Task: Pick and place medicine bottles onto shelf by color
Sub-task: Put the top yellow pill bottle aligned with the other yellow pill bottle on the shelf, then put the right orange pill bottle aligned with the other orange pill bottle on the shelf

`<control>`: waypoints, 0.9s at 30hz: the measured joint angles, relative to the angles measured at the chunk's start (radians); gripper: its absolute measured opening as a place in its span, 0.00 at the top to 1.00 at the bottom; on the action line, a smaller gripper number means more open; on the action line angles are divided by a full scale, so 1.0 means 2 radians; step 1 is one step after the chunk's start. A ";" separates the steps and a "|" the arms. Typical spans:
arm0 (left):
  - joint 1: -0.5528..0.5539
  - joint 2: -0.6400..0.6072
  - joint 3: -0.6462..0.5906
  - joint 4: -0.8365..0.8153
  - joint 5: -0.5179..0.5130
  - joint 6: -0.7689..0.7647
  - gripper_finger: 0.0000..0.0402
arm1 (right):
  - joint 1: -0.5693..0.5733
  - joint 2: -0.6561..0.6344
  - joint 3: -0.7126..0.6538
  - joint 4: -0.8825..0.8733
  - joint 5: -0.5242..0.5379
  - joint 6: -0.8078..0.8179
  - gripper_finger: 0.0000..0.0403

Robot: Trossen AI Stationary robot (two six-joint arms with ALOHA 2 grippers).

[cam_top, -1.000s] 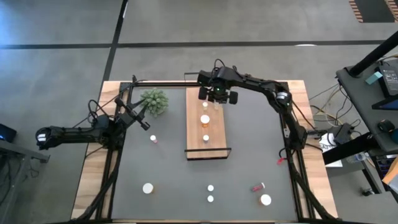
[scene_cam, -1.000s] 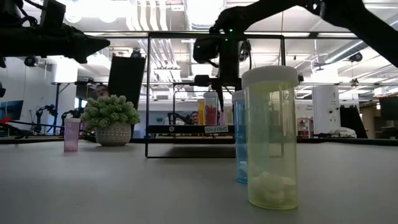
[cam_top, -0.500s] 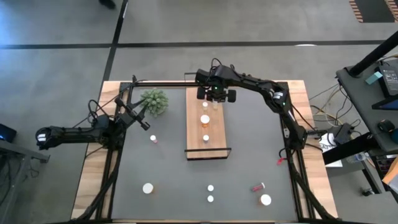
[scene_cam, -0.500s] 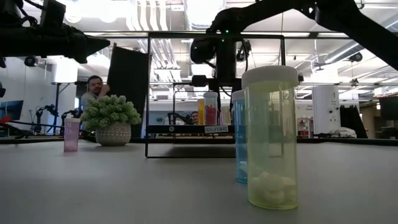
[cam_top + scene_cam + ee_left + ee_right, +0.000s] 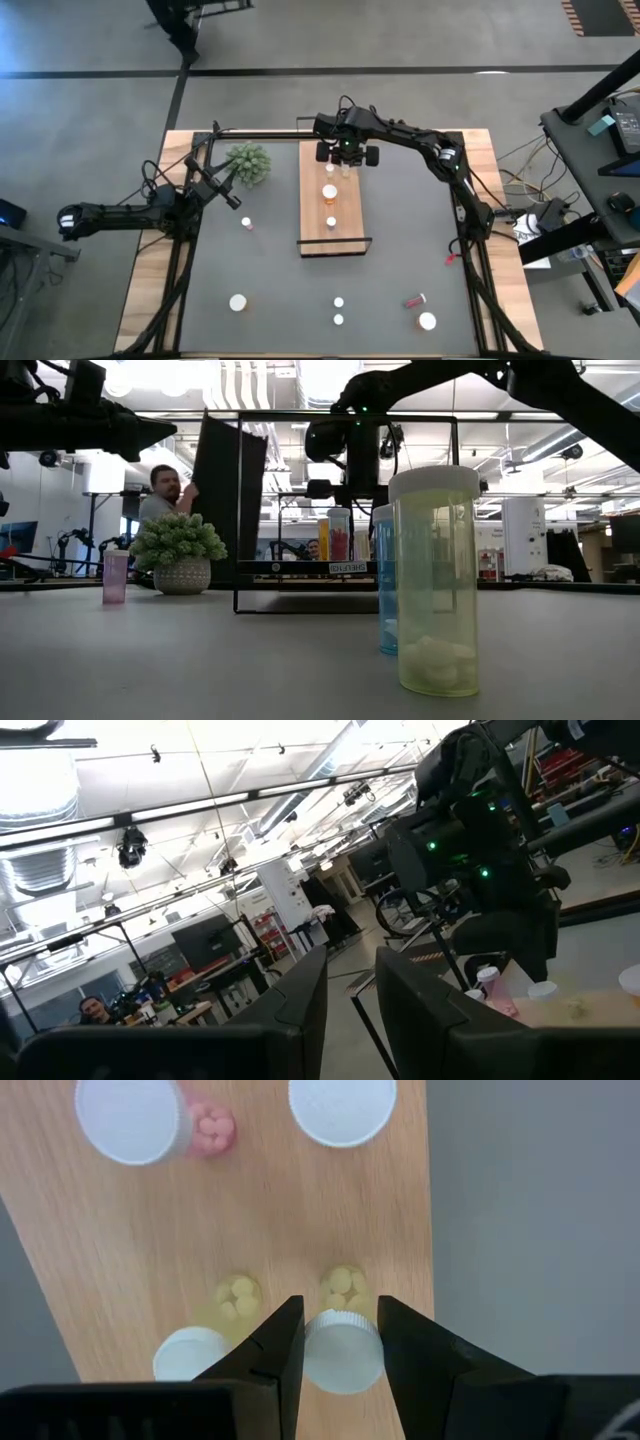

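— Which bottle matters right now, and where is it from you?

— The yellowish bottle (image 5: 342,1342) sits right between the fingers of my right end effector (image 5: 346,152), which are clamped on its white cap. It stands upright, long axis vertical, straight below my wrist, over the far end of the shelf (image 5: 313,215).

— Anything close to it?

— A second yellowish bottle (image 5: 200,1350) stands just beside it on the board. Farther out past my fingertips are a pink bottle (image 5: 140,1120) and another white-capped one (image 5: 342,1108).

— So what does the next move turn on?

— As I judge it, on releasing straight upward, so the neighbour stays standing.

— And your other arm?

— My left end effector (image 5: 226,190) hangs with fingers slightly apart, holding nothing, above the counter (image 5: 400,250) beside the green plant (image 5: 248,161), well away from the shelf.
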 joint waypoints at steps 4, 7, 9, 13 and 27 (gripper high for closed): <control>0.000 0.000 0.000 0.000 0.000 0.000 0.82 | 0.000 0.000 0.000 0.000 0.002 -0.003 0.74; 0.000 0.000 0.000 0.000 0.000 0.000 0.82 | 0.000 0.000 0.000 0.000 0.002 -0.011 0.73; 0.000 0.000 0.000 0.000 0.000 0.000 0.82 | 0.000 0.000 0.000 0.000 0.002 -0.019 0.73; 0.000 0.000 0.000 0.000 0.000 0.000 0.82 | 0.000 0.000 0.000 -0.001 0.002 -0.024 0.70; 0.000 0.000 0.000 0.000 0.000 0.000 0.82 | 0.000 -0.005 0.001 -0.020 0.002 -0.036 0.48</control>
